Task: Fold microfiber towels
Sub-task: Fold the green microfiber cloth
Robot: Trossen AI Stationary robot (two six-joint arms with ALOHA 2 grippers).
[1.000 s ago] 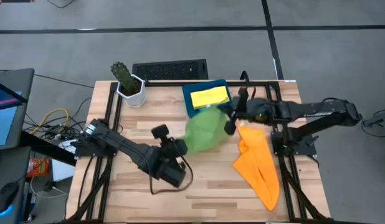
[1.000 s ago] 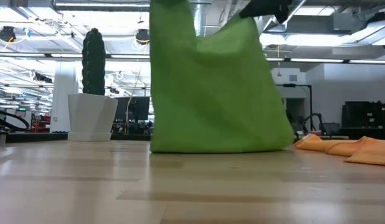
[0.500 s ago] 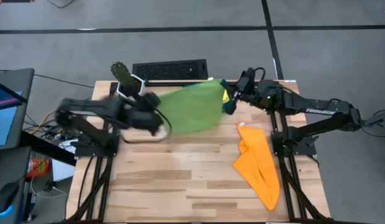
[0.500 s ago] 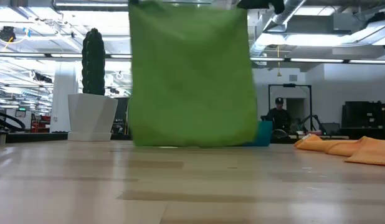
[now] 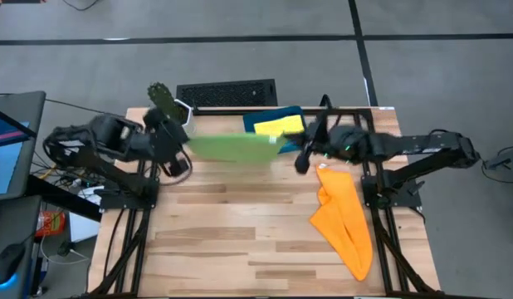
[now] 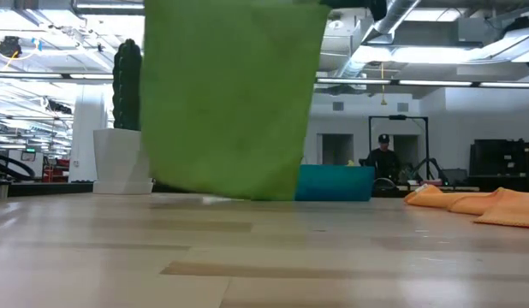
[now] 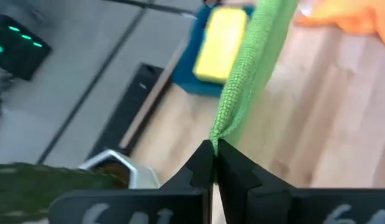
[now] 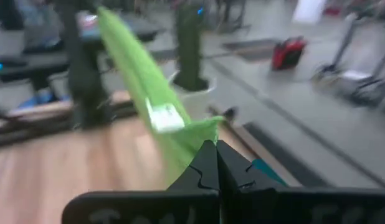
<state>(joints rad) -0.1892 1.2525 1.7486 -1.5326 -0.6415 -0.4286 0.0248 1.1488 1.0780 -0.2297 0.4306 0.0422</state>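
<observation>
A green towel [image 5: 232,148] hangs as a spread sheet [image 6: 230,94] between my two grippers above the far part of the table. My left gripper [image 5: 188,148] is shut on its left upper corner, and my right gripper [image 5: 296,154] is shut on its right upper corner. Whether the towel's lower edge [image 6: 222,193] touches the table, I cannot tell. A folded yellow towel [image 5: 281,125] lies on a dark-blue tray [image 5: 258,124] at the far edge. An orange towel [image 5: 344,220] lies crumpled on the table at the right. My left gripper pinches the green towel's upper corner [image 7: 218,129] between its two fingers, slanting down from the table's left. The upper edge runs away from the fingers nearly straight, and the cloth hangs below it. My right gripper pinches the opposite upper corner [image 8: 204,132], near a white label [image 8: 164,117], coming almost level from the table's right. The cloth hangs below the fingers.
A cactus in a white pot [image 5: 167,106] stands at the table's far left corner, close behind my left gripper. A black grille [image 5: 226,91] lies beyond the far edge. Bare wood [image 5: 240,232] fills the table's near half. A person [image 6: 383,158] stands far off in the room.
My left gripper has risen and swung from the table's middle toward its far left corner, still shut on the green towel. The towel, bunched before, is drawn out into a wide sheet between both grippers, its left side carried leftward. My right gripper has stayed almost in place.
</observation>
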